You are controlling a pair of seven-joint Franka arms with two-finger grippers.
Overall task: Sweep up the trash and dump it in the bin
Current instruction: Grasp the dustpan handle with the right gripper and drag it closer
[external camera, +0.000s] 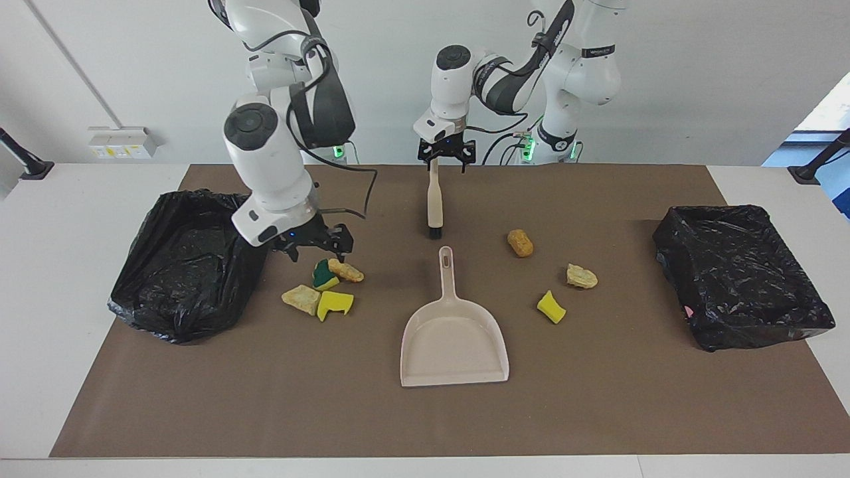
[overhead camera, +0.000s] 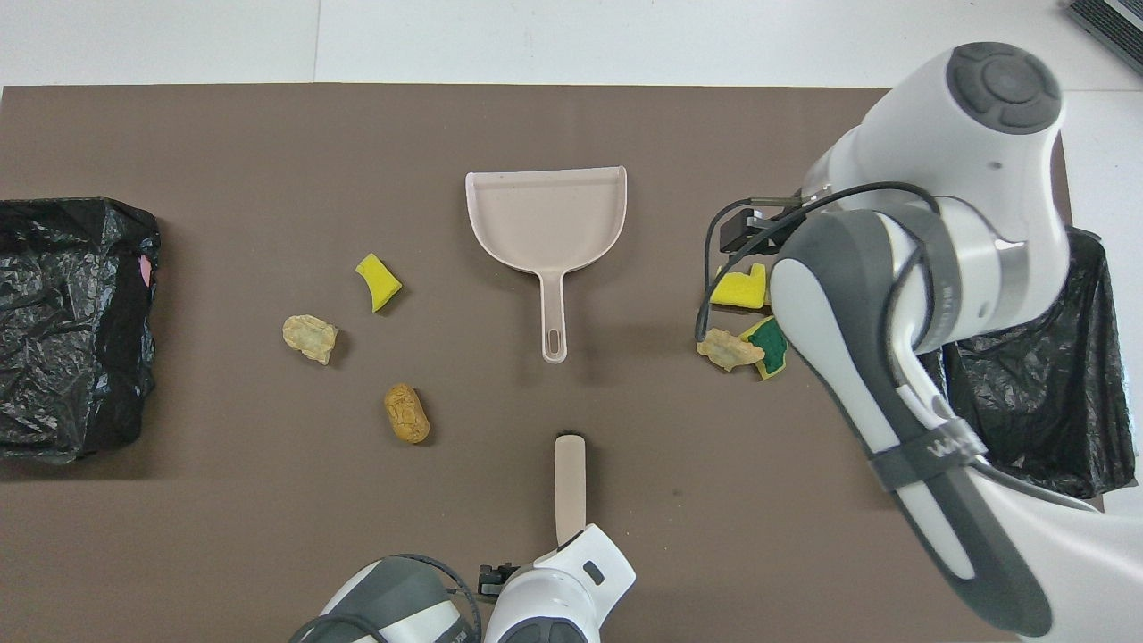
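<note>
The right arm comes from its base at the robots' end, folds at the elbow and bends steeply down, its wrist toward its own end of the table. The right gripper (external camera: pixel 312 244) points downward, well above the surface, fingers parted. The left arm reaches from its base toward the table's middle at the near edge, forearm level, wrist turned straight down. The left gripper (external camera: pixel 445 153) hangs low there, its fingers (external camera: pixel 463 158) spread apart.

A brown mat (external camera: pixel 425 411) covers the white table (external camera: pixel 66 265). A white wall outlet (external camera: pixel 119 141) sits near the right arm's end.
</note>
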